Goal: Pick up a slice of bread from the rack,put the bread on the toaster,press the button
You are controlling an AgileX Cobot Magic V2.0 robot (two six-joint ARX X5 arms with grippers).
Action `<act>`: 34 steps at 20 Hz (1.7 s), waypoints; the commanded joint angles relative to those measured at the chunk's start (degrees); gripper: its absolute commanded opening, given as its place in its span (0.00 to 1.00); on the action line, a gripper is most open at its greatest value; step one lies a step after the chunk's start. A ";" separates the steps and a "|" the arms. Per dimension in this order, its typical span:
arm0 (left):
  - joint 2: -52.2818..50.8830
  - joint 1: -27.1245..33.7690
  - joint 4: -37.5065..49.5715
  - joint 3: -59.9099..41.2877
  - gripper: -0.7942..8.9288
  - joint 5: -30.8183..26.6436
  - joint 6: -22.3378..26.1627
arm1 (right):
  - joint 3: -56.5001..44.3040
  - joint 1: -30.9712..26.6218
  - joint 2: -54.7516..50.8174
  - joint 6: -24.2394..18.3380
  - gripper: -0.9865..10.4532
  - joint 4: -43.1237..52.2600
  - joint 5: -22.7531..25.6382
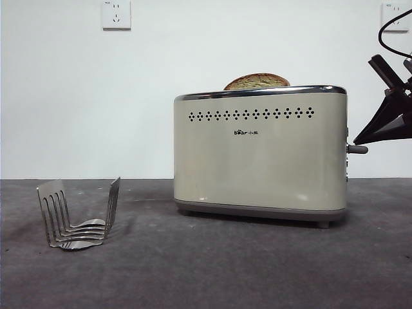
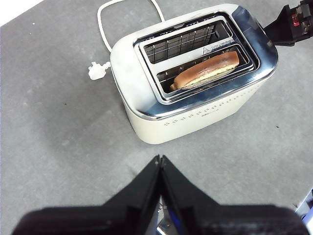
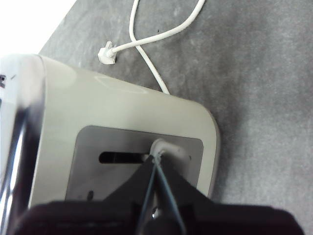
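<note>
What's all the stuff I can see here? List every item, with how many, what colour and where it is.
toaster: one, cream with a chrome top rim and grey base, on the table right of centre.
bread: one slice, brown crust, standing in one toaster slot with its top poking out.
lever: one, grey, sticking out of the toaster's end panel.
rack: one, shiny metal, holding nothing, on the table well apart from the toaster.
cord: one, white, with its plug lying loose on the table behind the toaster.
sockets: two, white, high on the wall.
table: one, dark grey.
left tool: black, shut, above the table near the toaster's long side.
right tool: black, shut, tip at the lever.
</note>
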 commanded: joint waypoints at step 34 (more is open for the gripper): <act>-0.11 0.20 0.17 -0.28 0.07 0.09 -0.35 | -0.85 0.07 7.41 -5.40 0.08 -6.08 4.28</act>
